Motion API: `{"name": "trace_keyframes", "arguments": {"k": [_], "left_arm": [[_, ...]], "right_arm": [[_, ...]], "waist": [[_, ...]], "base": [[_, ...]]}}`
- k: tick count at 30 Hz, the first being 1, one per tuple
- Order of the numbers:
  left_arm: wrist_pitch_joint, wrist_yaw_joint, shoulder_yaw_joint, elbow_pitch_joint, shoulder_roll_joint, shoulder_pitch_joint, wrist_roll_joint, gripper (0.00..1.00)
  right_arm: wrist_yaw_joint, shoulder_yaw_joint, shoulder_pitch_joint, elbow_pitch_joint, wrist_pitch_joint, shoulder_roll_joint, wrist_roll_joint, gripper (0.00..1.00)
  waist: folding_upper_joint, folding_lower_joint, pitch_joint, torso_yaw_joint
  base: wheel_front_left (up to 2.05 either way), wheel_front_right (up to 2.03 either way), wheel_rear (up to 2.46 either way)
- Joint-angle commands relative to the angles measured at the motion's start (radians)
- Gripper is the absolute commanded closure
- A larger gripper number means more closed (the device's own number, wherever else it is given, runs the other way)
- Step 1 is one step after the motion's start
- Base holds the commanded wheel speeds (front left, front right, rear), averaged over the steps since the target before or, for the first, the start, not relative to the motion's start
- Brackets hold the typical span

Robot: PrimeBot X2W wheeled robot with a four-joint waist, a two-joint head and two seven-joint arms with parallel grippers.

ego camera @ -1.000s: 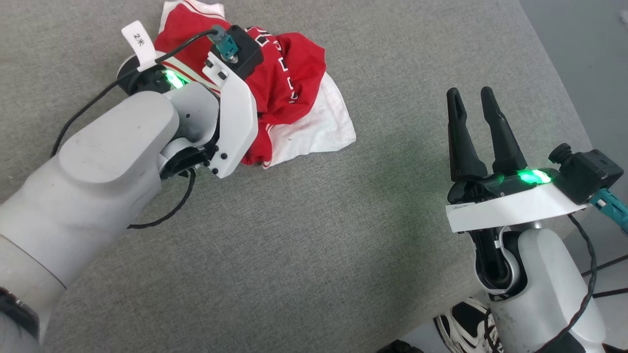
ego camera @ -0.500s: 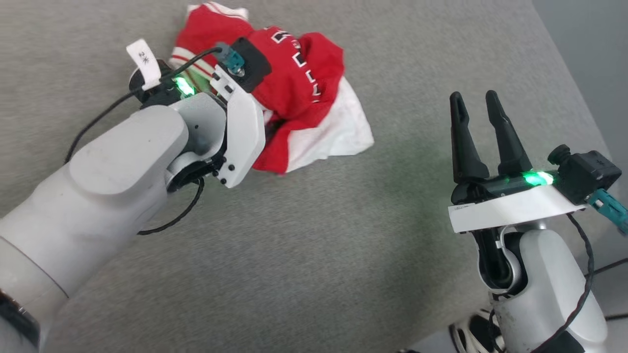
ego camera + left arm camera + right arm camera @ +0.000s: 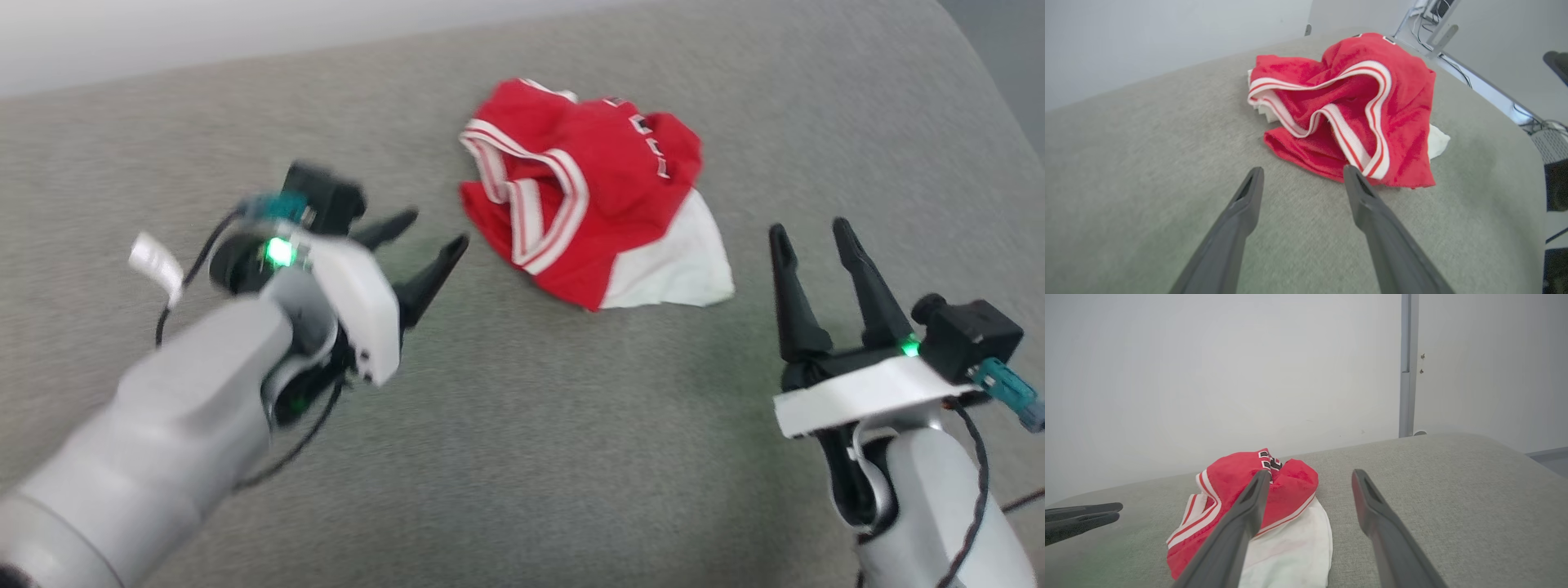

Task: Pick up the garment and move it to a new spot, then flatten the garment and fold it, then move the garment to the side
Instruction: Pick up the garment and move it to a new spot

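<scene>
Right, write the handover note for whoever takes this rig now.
Left gripper: open, empty, pulled back from the garment it was on a second ago.
Right gripper: open, empty, idle to the garment's right.
Garment: crumpled heap on the grey surface, held by nothing.
Done: placing at the new spot, apparently.
To do: flatten, fold, move aside.

We count one garment [image 3: 588, 188], one grey padded surface [image 3: 522, 457], and two grippers: one left gripper [image 3: 438, 227] and one right gripper [image 3: 807, 226], with two fingers [image 3: 793, 302] each.
</scene>
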Motion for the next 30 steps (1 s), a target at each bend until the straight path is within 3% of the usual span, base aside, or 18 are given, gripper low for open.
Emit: {"name": "trace_keyframes", "arguments": {"k": [1, 5, 9, 13, 21, 26, 30], "left_arm": [[-0.023, 0.003, 0.007, 0.005, -0.001, 0.033, -0.026, 0.0], [-0.14, 0.003, 0.045, 0.03, -0.003, 0.15, -0.09, 0.0], [-0.189, 0.003, 0.118, 0.024, 0.015, 0.257, -0.13, 0.0], [-0.194, 0.003, 0.312, -0.002, 0.032, 0.383, -0.082, 0.0], [-0.194, 0.004, 0.746, -0.126, -0.018, 0.693, 0.199, 0.0], [-0.194, 0.005, 0.989, -0.232, -0.098, 0.84, 0.392, 0.0], [-0.194, 0.006, 1.118, -0.309, -0.159, 0.919, 0.579, 0.0]], "right_arm": [[0.0, -0.001, 0.015, 0.002, -0.002, -0.012, -0.005, 0.0], [0.0, -0.024, 0.046, 0.014, -0.002, -0.055, -0.008, 0.0], [0.0, -0.047, 0.08, 0.014, -0.002, -0.085, -0.008, 0.0], [0.0, -0.055, 0.113, 0.018, -0.002, -0.108, -0.004, 0.0], [0.0, -0.076, 0.17, 0.021, -0.002, -0.142, 0.003, 0.0], [0.0, -0.094, 0.191, 0.001, 0.01, -0.153, -0.001, 0.0], [0.0, -0.117, 0.194, -0.02, 0.016, -0.153, -0.006, 0.0]], "waist": [[0.0, 0.0, -0.063, 0.069], [0.0, 0.0, -0.107, 0.127], [0.0, 0.0, -0.139, 0.175], [0.0, 0.0, -0.158, 0.205], [0.0, 0.0, -0.194, 0.244], [0.0, 0.0, -0.207, 0.252], [0.0, 0.0, -0.215, 0.253]], "base": [[0.0, 0.0, 0.0], [0.0, 0.0, 0.0], [0.0, 0.0, 0.0], [0.0, 0.0, 0.0], [0.0, 0.0, 0.0], [0.0, 0.0, 0.0], [0.0, 0.0, 0.0]]}}
